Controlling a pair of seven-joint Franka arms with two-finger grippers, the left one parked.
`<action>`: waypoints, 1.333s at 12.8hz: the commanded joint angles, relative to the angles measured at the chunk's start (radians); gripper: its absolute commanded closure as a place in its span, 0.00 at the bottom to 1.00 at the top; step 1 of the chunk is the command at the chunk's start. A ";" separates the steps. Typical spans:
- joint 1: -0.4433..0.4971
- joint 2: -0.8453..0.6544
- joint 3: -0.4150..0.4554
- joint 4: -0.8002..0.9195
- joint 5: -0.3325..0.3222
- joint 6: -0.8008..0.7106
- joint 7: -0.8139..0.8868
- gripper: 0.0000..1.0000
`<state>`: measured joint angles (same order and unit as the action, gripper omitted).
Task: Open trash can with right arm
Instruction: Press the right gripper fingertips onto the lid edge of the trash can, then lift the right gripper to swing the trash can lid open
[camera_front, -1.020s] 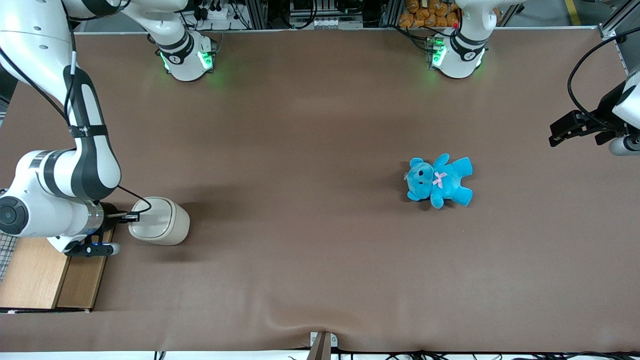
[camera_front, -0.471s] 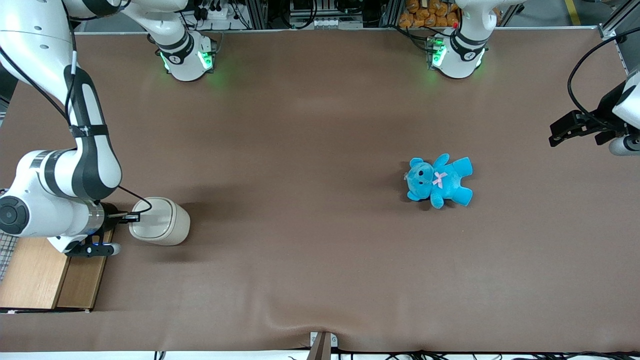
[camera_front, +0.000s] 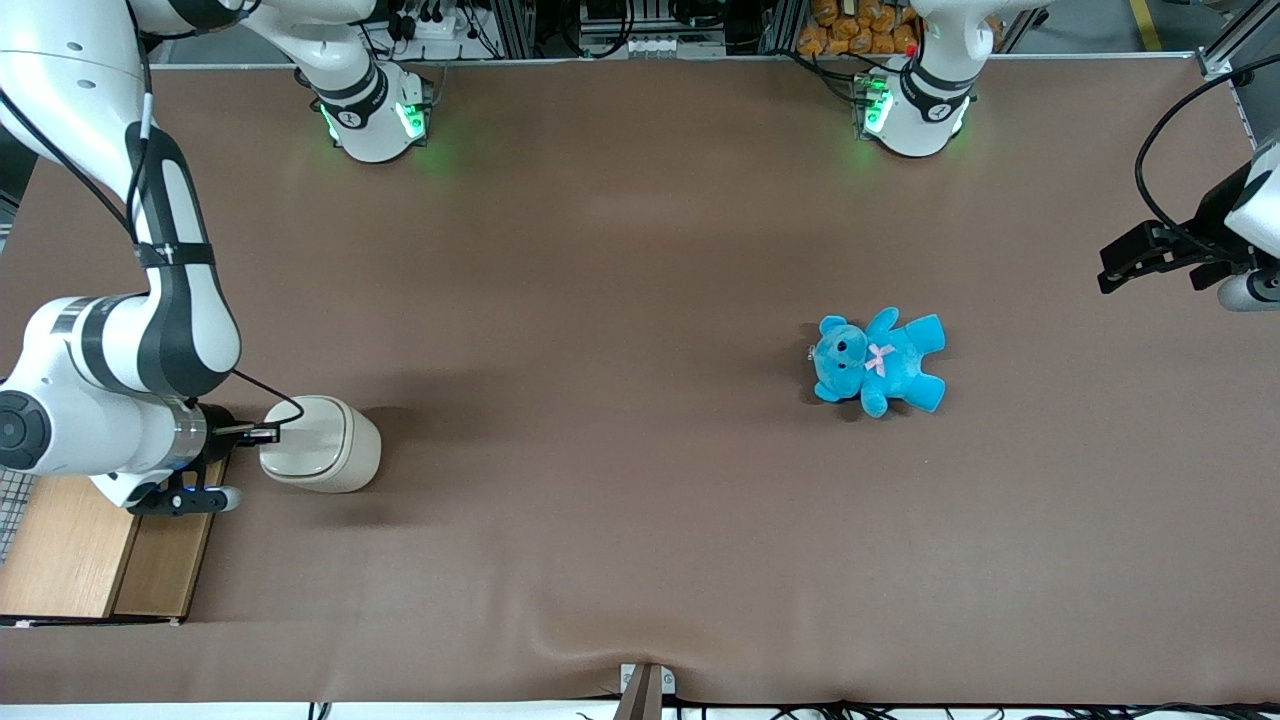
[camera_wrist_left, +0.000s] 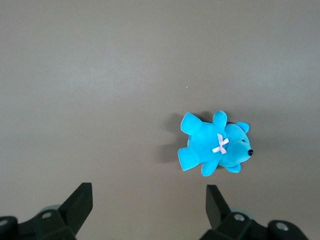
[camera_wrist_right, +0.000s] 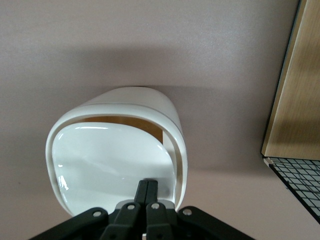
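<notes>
**Bench inventory: trash can, lid tipped**

- Trash can (camera_front: 322, 443): cream-white, rounded-square top, standing on the brown bench (camera_front: 620, 300) toward the working arm's end, about 8 o'clock from bench centre in the front view. In the wrist view its flat lid (camera_wrist_right: 112, 162) is tilted, with a gap at one edge showing a tan interior.
- Right arm (camera_front: 150, 330): glossy white with dark grey bands, reaching down beside the can, black cable looping over the rim.
- End effector (camera_wrist_right: 148, 191): fingers pressed together with nothing between them, tips resting on the lid's edge.
- Wooden box (camera_front: 95, 545): light wood with a wire-mesh part, just beside the can at its 8 o'clock, under the wrist.
- Blue teddy (camera_front: 878, 362): lying flat with a pink bow, well apart from the can, toward the parked arm's end.
</notes>
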<state>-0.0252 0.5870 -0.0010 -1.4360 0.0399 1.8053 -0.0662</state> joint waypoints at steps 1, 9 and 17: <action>0.001 -0.004 0.001 0.071 0.005 -0.098 0.005 0.99; -0.005 -0.009 -0.001 0.202 0.006 -0.197 -0.006 0.00; 0.001 -0.099 0.000 0.258 0.009 -0.290 0.003 0.00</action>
<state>-0.0251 0.5340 0.0020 -1.1731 0.0399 1.5343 -0.0665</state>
